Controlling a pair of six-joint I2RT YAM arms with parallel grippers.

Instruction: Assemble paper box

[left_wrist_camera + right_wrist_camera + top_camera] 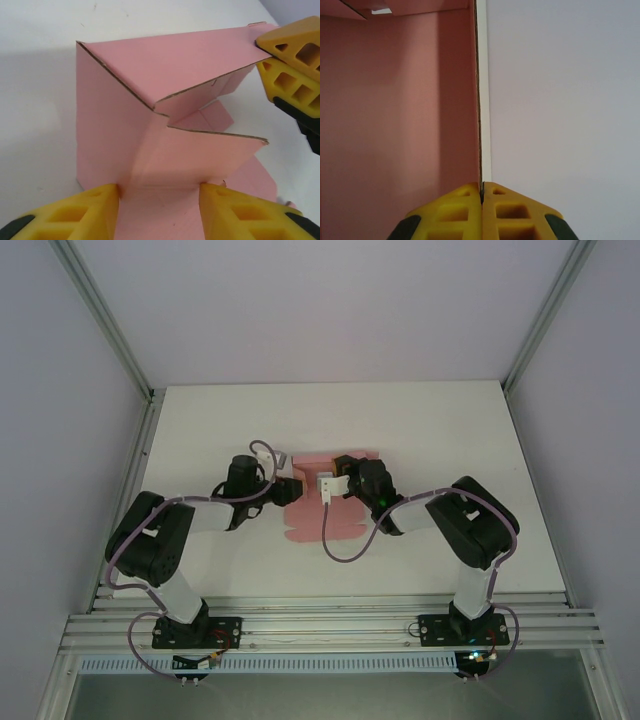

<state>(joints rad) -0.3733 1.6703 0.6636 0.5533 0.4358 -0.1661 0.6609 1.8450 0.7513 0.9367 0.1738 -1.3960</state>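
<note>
Arms cover a good chunk of the paper box [325, 522] mid-table; it's half-folded with walls up. Right gripper [482, 192] is pinched tight on one wall's edge. Left gripper [160, 200] has its fingers spread either side of a flap, and honestly I can't tell if it's squeezing.

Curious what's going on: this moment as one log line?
paper box: partly folded | right gripper: shut on its wall | left gripper: jaws apart, card between

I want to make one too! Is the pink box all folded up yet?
Only partly folded: the paper box has panels standing up along creases, but flaps hang open.
</note>
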